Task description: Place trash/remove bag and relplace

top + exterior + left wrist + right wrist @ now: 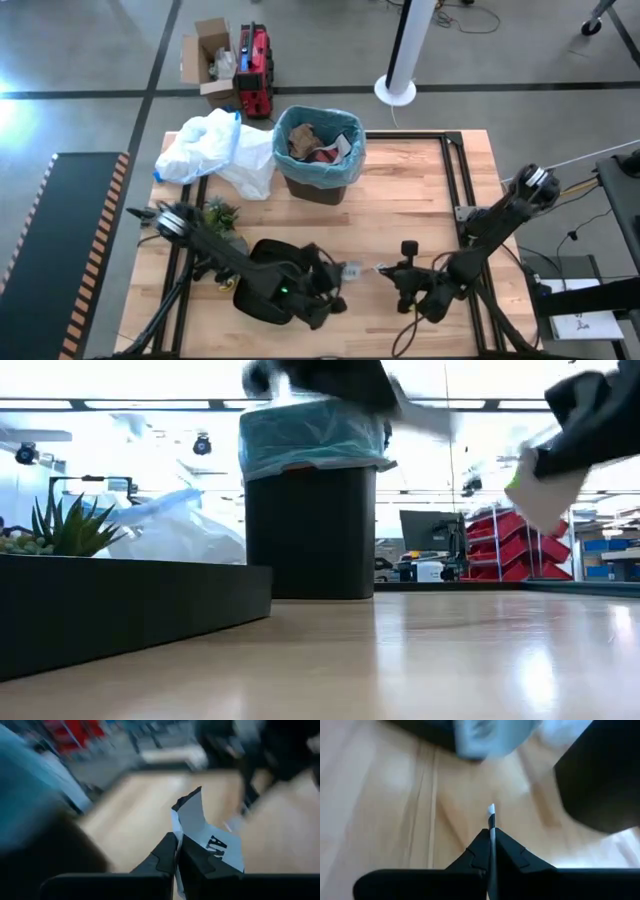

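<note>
The black bin (pixel 322 185), lined with the light-blue bag (pixel 345 160), stands at the table's far middle with brown and white trash (pixel 312 142) inside. Nearer the front, my left gripper (pixel 345 270) (pixel 177 847) is shut on a white printed wrapper (pixel 205 832). My right gripper (pixel 388 270) (pixel 491 832) faces it from the right, shut on a thin white piece (pixel 491 812). Both are lifted above the wood. My left gripper pinches the printed wrapper between its two fingers by its near edge (pixel 179 837). The rest of the wrapper stands out beyond the fingertips, bent and clear of the table. My right gripper pinches a thin white piece between its two fingers, seen edge-on (pixel 491 820). In the low view the piece (pixel 545 485) hangs below the dark fingers, clear of the table.
A white plastic bag (pixel 215 150) lies left of the bin at the far left. A green plant (pixel 70 530) sits behind a black tray (pixel 130 610) at the near left. Bare wood (pixel 420 190) spreads between the bin and both grippers.
</note>
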